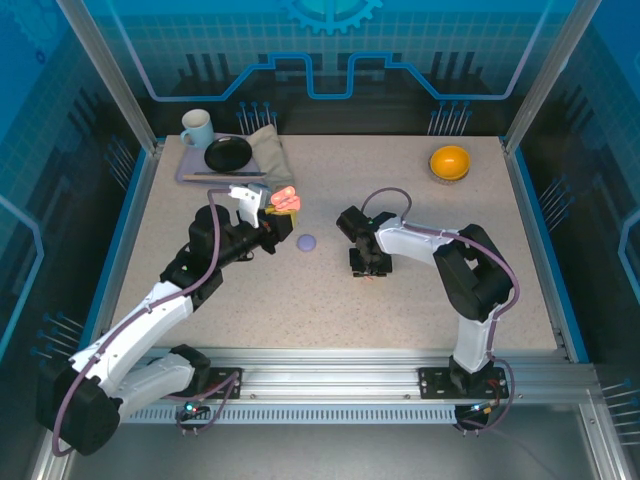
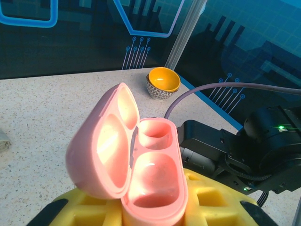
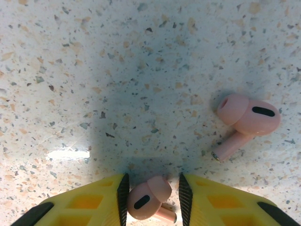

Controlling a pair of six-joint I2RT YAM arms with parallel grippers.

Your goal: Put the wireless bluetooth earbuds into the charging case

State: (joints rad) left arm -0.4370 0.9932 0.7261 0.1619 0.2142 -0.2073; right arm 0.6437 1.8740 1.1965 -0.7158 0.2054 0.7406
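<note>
At the upper left of the overhead view, a gray tray (image 1: 184, 172) sits on the speckled surface (image 1: 400, 310) and carries a pale mug (image 1: 197, 127), a black plate (image 1: 228, 154) and a folded cloth (image 1: 270, 152). Just right of the tray, near the frame's middle, the left tool (image 1: 283, 205) is clamped on the pink charging case (image 1: 288, 199) and holds it above the surface.

Seen from the left wrist, that case (image 2: 141, 174) sits between the yellow fingers (image 2: 209, 200) with its lid swung open toward the left. Both moulded wells of the base are bare. The black right arm (image 2: 244, 150) lies low at the right of that frame.

Right of the held case in the overhead view, a small purple case (image 1: 306, 242) lies closed on the surface, apart from both tools. Further right, the right tool (image 1: 370, 268) points straight down at the surface.

From the right wrist, one pink earbud (image 3: 143, 200) lies at the bottom centre between the right tool's (image 3: 152, 186) yellow fingers (image 3: 216, 202). The jaws stand close on either side of it; I cannot tell whether they press it. A second pink earbud (image 3: 247, 120) lies on the surface at the middle right, apart from the tool.

At the upper right of the overhead view, an orange bowl (image 1: 450, 162) rests near the surface's far corner.
</note>
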